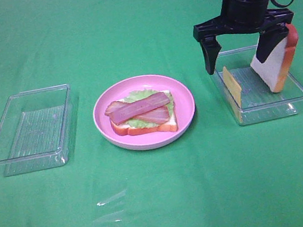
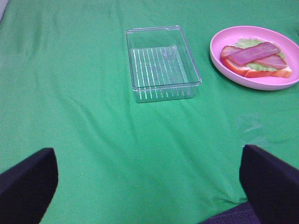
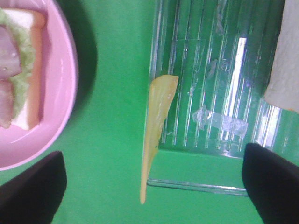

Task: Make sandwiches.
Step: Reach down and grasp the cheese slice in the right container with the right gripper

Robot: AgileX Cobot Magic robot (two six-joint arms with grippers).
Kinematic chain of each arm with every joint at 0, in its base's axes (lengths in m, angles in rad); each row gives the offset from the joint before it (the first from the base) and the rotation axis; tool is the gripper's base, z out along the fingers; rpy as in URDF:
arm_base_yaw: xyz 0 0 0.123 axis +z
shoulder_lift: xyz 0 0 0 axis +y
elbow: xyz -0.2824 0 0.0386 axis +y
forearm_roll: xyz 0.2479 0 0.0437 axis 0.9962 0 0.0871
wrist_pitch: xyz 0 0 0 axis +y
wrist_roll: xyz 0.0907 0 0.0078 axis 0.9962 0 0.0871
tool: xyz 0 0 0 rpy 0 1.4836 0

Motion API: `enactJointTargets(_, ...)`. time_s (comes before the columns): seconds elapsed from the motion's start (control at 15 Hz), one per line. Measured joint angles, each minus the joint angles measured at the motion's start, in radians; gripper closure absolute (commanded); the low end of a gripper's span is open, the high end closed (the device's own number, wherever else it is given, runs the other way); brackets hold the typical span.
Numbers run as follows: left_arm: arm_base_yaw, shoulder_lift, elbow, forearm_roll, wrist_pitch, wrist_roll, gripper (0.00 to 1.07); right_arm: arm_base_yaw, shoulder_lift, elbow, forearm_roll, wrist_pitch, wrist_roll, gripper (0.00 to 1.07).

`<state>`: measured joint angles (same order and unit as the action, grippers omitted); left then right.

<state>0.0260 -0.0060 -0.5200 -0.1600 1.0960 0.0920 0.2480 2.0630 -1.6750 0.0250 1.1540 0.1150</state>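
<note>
An open sandwich (image 1: 143,115) lies on the round pink plate (image 1: 183,114): one bread slice with lettuce and two bacon strips on top. It also shows in the left wrist view (image 2: 257,59) and the right wrist view (image 3: 18,70). A yellow cheese slice (image 1: 232,85) (image 3: 156,116) leans on the left wall of the right clear tray (image 1: 268,112). A second bread slice (image 1: 275,69) (image 3: 285,60) leans on its right wall. My right gripper (image 1: 240,55) (image 3: 152,186) hangs open and empty over this tray. My left gripper (image 2: 149,191) is open and empty, high over the cloth.
An empty clear tray (image 1: 31,161) (image 2: 161,65) stands left of the plate. A green cloth (image 1: 166,204) covers the table. The plate also shows in the wrist views (image 2: 217,56) (image 3: 56,93). The left arm is out of the high view.
</note>
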Motion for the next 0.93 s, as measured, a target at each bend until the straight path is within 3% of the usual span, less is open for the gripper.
enactJointTargets(0.33, 0.0, 0.0, 0.0, 0.0, 0.0, 0.0, 0.09, -0.008, 0.05, 0.0, 0.037, -0.036, -0.017, 0.1)
enactJointTargets(0.6, 0.0, 0.0, 0.0, 0.0, 0.0, 0.0, 0.09, -0.008, 0.101, 0.0, 0.039, -0.037, -0.017, 0.19)
enactJointTargets(0.8, 0.0, 0.0, 0.0, 0.0, 0.0, 0.0, 0.09, -0.008, 0.102, 0.0, 0.039, -0.037, -0.017, 0.51)
enactJointTargets(0.93, 0.0, 0.0, 0.0, 0.0, 0.0, 0.0, 0.09, -0.008, 0.102, 0.0, 0.039, -0.037, -0.017, 0.6)
